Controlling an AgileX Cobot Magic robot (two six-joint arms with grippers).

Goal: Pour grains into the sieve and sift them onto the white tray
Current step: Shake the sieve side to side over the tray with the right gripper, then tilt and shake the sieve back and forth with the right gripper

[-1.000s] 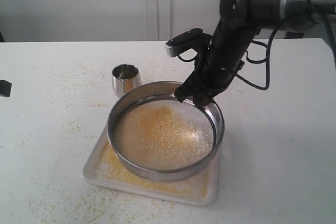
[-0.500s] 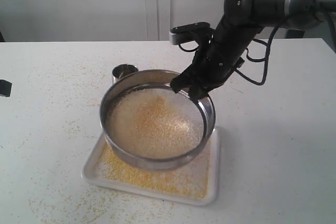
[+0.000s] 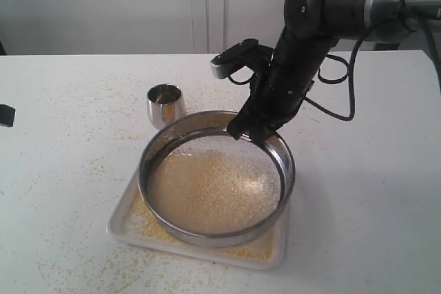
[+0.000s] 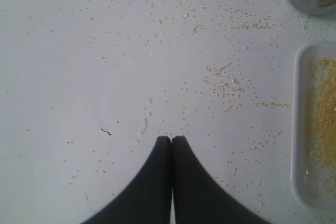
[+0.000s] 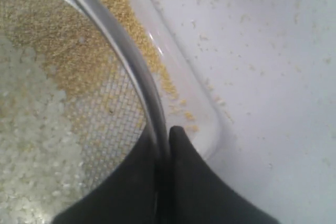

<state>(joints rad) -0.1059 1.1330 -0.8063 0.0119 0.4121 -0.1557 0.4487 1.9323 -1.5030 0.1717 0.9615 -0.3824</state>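
We judge pouring done, sifting under way: the right claw clamps the sieve rim above the tray; grains lie on mesh and tray. The left claw is closed, empty.

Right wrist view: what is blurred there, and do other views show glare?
Right wrist view: the sieve rim and the grains look soft. Exterior view: bright reflections on the steel cup. Left wrist view: sharp, evenly lit.

Right arm angled steeply downward, right tool clamped tight; left tool fingers together.
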